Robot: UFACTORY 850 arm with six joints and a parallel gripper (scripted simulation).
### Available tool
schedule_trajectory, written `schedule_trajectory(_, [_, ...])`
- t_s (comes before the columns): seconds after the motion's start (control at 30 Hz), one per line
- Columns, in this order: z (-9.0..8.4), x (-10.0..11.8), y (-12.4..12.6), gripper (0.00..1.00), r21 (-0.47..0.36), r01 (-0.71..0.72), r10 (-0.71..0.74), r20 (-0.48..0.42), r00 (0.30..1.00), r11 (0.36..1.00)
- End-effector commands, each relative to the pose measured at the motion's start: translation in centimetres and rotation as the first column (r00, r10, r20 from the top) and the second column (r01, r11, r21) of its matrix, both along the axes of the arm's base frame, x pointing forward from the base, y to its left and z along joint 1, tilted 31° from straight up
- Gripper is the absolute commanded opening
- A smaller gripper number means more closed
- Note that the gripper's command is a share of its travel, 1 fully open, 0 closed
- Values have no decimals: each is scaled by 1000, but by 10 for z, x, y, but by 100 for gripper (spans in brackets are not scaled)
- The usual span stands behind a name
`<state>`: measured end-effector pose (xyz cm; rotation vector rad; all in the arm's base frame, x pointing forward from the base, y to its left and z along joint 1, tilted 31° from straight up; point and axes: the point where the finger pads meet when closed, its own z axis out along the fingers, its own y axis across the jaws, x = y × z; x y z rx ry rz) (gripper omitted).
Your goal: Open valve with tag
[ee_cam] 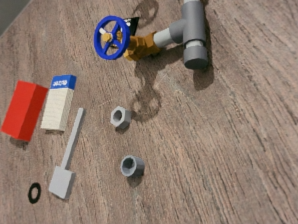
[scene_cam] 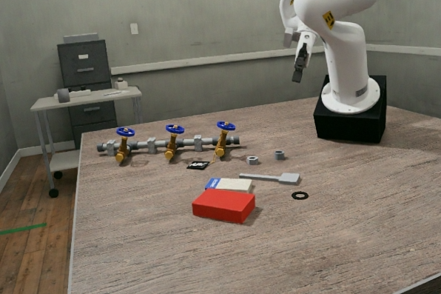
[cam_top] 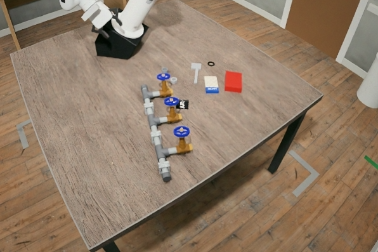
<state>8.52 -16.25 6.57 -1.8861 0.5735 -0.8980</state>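
Note:
A grey pipe (cam_top: 154, 127) lies on the table and carries three brass valves with blue handwheels: one nearest the robot base (cam_top: 163, 77) (scene_cam: 226, 126) (ee_cam: 112, 37), a middle one (cam_top: 171, 101) (scene_cam: 174, 129) and an outer one (cam_top: 181, 131) (scene_cam: 125, 132). A black tag (cam_top: 182, 104) (scene_cam: 197, 164) lies flat on the table between the base-side and middle valves. Its thin chain seems to run to the base-side valve. The tag's writing is too small to read. My gripper (scene_cam: 298, 69) (cam_top: 102, 32) is open and empty, high above the table beside the arm's base, well away from the valves.
Beside the valves lie two grey nuts (ee_cam: 120, 117) (ee_cam: 132, 165), a grey flat tool (scene_cam: 271, 177), a black ring (scene_cam: 300, 192), a white box with a blue end (scene_cam: 229, 184) and a red block (scene_cam: 223, 205). The arm's black pedestal (cam_top: 118, 42) stands at the table's back.

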Motion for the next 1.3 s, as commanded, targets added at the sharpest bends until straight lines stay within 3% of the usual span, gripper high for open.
schedule_trajectory(0.0, [0,0,-1,100,-1,0,0,0,1000,1000])
schedule_trajectory(0.57, [0,0,-1,100,-1,0,0,0,1000,1000])
schedule_trajectory(0.7, [-1,4,-6,100,-11,-26,25,-34,999,1000])
schedule_trajectory(0.83, [-3,23,-27,100,-53,-114,105,-151,983,992])
schedule_trajectory(1.03, [0,50,-46,100,-102,-194,163,-256,953,976])
schedule_trajectory(1.1, [0,50,-46,100,-102,-194,163,-256,953,976])
schedule_trajectory(1.13, [3,65,-54,100,-128,-230,183,-302,936,965])
schedule_trajectory(1.27, [8,88,-63,100,-165,-274,202,-356,912,947])
